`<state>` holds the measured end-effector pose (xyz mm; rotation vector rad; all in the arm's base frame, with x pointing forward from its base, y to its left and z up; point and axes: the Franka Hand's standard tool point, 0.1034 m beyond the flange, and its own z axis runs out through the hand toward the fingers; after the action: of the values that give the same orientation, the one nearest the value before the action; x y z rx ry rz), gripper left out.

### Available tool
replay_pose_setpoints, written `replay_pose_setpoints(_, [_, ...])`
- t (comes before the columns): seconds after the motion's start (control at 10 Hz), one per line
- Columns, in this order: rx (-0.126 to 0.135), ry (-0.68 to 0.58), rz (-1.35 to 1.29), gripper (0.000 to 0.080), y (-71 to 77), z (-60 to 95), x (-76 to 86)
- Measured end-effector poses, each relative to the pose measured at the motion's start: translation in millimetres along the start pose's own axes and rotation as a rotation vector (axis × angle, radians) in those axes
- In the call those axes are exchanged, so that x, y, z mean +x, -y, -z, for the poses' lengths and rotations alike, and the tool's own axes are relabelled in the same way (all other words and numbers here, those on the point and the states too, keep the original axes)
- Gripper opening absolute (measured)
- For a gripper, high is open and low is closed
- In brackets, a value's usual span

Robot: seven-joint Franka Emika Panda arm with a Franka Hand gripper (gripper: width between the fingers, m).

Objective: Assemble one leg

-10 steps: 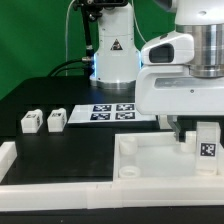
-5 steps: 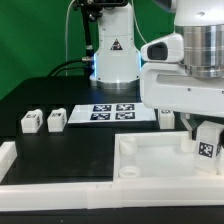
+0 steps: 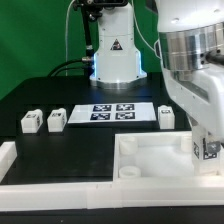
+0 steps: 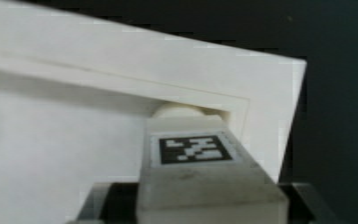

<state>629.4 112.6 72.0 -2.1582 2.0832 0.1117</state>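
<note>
The arm's housing hides most of the gripper (image 3: 206,148) in the exterior view, and the frame cuts off the tray (image 3: 150,165) at that view's right. The wrist view shows the leg (image 4: 194,150) upright at the tray's round corner socket (image 4: 186,98); whether it is seated cannot be told. Black table (image 3: 60,95) lies open just beyond the tray's edge. Dark fingers (image 4: 105,203) clamp the leg on both sides.
</note>
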Motion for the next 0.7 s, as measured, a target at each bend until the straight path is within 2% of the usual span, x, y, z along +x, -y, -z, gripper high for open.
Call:
replay_pose_setpoints(0.3, [-0.001, 0.003, -0.07, 0.0294, -0.7, -0.5, -1.2])
replay_pose_setpoints(0.4, [-0.002, 0.003, -0.067, 0.0473, -0.8, -0.8, -1.3])
replay_pose_setpoints(0.5, [-0.003, 0.002, 0.017, 0.0588, -1.1, -1.4, -2.8])
replay_pose_setpoints(0.6, [-0.005, 0.006, 0.15, 0.0588, -1.5, -1.6, -7.8])
replay_pose_setpoints(0.7, [-0.002, 0.01, 0.319, 0.0637, 0.6, 2.1, -10.6])
